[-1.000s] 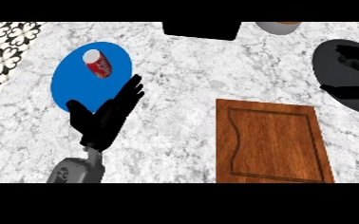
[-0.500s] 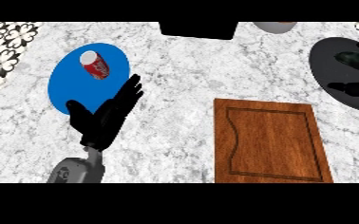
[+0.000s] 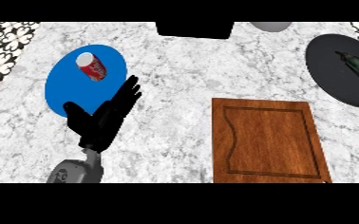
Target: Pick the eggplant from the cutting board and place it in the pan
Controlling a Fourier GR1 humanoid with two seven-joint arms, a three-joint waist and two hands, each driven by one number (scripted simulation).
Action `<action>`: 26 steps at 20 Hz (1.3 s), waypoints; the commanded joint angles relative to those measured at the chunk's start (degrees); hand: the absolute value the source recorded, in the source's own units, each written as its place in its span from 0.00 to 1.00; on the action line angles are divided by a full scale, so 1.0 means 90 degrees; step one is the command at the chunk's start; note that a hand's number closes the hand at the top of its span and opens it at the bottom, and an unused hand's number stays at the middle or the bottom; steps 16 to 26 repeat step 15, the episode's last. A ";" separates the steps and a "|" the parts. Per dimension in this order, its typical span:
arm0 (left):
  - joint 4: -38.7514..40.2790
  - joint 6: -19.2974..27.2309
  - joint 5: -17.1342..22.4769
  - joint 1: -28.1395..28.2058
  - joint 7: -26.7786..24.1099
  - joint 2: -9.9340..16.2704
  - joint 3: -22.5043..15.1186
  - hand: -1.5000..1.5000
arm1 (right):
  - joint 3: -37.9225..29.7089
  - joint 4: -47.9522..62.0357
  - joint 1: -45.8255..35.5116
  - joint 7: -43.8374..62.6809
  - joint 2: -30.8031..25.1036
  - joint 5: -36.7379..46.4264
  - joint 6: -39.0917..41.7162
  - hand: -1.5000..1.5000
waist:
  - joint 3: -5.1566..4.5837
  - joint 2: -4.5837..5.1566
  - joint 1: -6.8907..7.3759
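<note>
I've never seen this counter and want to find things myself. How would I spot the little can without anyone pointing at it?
Start at the marbled counter and look to its left part, where a big blue plate lies. The can stands upright in the plate's upper part, just beyond the fingertips of the robot's open left hand. It is the only red thing there, with a pale round end.
</note>
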 commanded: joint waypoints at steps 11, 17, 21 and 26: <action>-0.0082 0.0053 0.0044 -0.0001 0.0076 0.0016 0.0097 0.50 | 0.0052 -0.0501 0.0607 -0.0484 -0.0558 -0.0070 0.1766 0.00 | 0.0019 -0.0065 -0.0167; -0.0051 0.0049 0.0035 0.0060 0.0054 0.0070 0.0152 0.50 | 0.0050 -0.0631 0.0808 -0.0532 -0.0478 -0.0144 0.1866 0.00 | 0.0032 -0.0062 -0.0184; -0.0051 0.0049 0.0035 0.0060 0.0054 0.0070 0.0152 0.50 | 0.0050 -0.0631 0.0808 -0.0532 -0.0478 -0.0144 0.1866 0.00 | 0.0032 -0.0062 -0.0184; -0.0051 0.0049 0.0035 0.0060 0.0054 0.0070 0.0152 0.50 | 0.0050 -0.0631 0.0808 -0.0532 -0.0478 -0.0144 0.1866 0.00 | 0.0032 -0.0062 -0.0184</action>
